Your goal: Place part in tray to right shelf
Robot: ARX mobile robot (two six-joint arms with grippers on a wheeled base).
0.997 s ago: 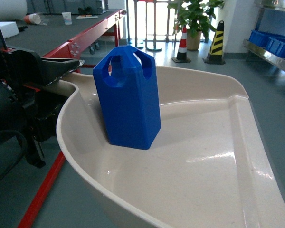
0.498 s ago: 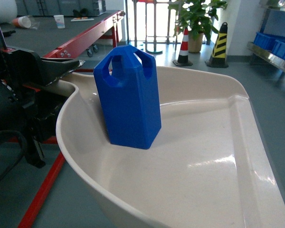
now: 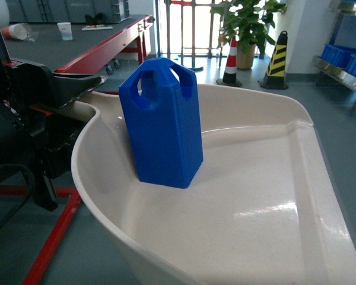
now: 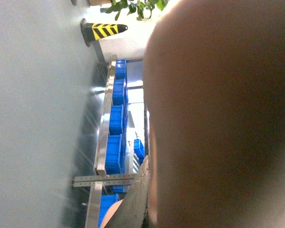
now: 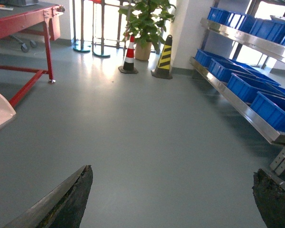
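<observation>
Background drew slightly closer over the last second, shelf [image 5: 256,95] nearing at right, blue part [image 3: 161,122] upright in tray [image 3: 267,237] throughout; right pincer [image 5: 171,199] spread and empty, left pincer's state impossible to tell.

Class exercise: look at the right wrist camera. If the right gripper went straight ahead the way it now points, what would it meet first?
Probably nothing soon. Between its open jaws the right gripper faces bare grey floor. Far ahead stand the striped cones and the potted plant. The right shelf runs off to one side, though depth is unclear.
</observation>
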